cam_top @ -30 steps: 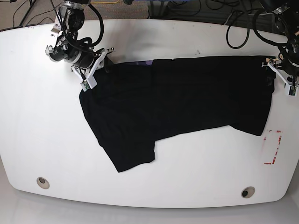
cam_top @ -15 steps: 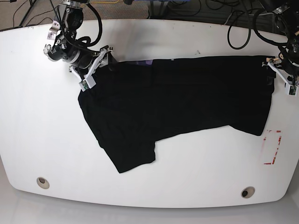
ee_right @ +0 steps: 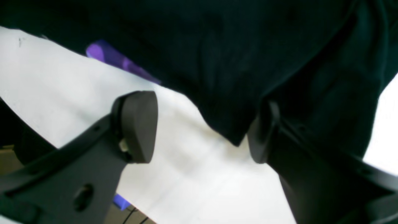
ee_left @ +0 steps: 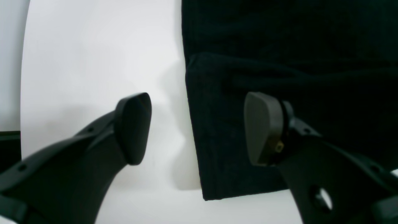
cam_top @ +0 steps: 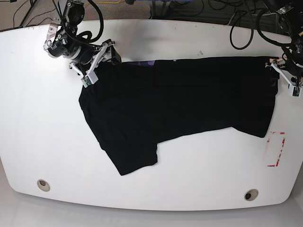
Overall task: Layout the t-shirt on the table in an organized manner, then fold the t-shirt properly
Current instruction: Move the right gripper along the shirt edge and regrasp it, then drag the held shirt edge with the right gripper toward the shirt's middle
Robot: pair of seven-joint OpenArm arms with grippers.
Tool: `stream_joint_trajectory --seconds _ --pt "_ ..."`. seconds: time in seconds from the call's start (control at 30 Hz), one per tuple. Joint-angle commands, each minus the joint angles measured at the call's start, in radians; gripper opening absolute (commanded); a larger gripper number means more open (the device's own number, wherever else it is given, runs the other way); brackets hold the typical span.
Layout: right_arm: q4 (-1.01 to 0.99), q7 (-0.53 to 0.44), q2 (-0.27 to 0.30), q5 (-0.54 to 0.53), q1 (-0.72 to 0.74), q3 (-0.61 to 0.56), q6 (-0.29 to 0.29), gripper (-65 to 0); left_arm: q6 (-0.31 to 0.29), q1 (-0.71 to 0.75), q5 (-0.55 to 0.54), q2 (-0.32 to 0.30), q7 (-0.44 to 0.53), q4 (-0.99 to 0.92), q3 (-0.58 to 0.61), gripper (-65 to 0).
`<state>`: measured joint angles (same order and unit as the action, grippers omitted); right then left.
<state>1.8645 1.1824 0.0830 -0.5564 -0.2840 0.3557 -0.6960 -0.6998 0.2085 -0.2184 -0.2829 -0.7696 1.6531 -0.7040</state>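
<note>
the t-shirt (cam_top: 175,104) lies spread across the far half of the white bench (cam_top: 47,142), mostly flat, so the laying-out looks well along but not finished: its edge on the base view's left slants, one flap sticks out toward the near edge, and no fold has been made yet. the left hand (ee_left: 196,127) sits at the shirt's corner on that view's right, open, one finger over bare bench and the other over the cloth, gripping nothing. the right hand (ee_right: 202,127) is at the opposite top corner near the purple neck patch (ee_right: 118,60), also open, with a point of cloth hanging between its fingers but not pinched. judging by this, straightening the slanted side and then all the folding remain. the black cloth hides its own wrinkles and seams, so i cannot make out which part is a sleeve.
</note>
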Motion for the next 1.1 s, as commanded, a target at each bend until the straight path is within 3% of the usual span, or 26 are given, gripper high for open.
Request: stream_joint_trajectory --seconds 0.0,0.27,0.53,0.67,1.07 --pt "0.014 -0.017 0.005 -0.021 0.009 0.003 -0.002 -27.4 0.002 -0.005 -0.011 -0.017 0.019 0.015 -0.004 -21.0" --pt "0.01 -0.019 0.002 -0.021 0.036 0.003 -0.002 -46.5 0.002 -0.005 -0.011 -0.017 0.019 0.015 -0.003 -21.0" --pt "0.011 -0.019 0.002 -0.021 0.05 0.003 -0.002 -51.7 0.002 -0.005 -0.011 -0.017 0.019 0.015 -0.003 -21.0" --pt "0.016 -0.016 0.002 -0.021 0.056 0.003 -0.002 -64.4 0.002 -0.005 -0.011 -0.017 0.019 0.015 -0.003 -21.0" --pt "0.019 -0.014 0.001 -0.023 0.056 0.003 -0.002 -64.8 0.002 -0.005 -0.011 -0.019 0.019 0.015 -0.003 -21.0"
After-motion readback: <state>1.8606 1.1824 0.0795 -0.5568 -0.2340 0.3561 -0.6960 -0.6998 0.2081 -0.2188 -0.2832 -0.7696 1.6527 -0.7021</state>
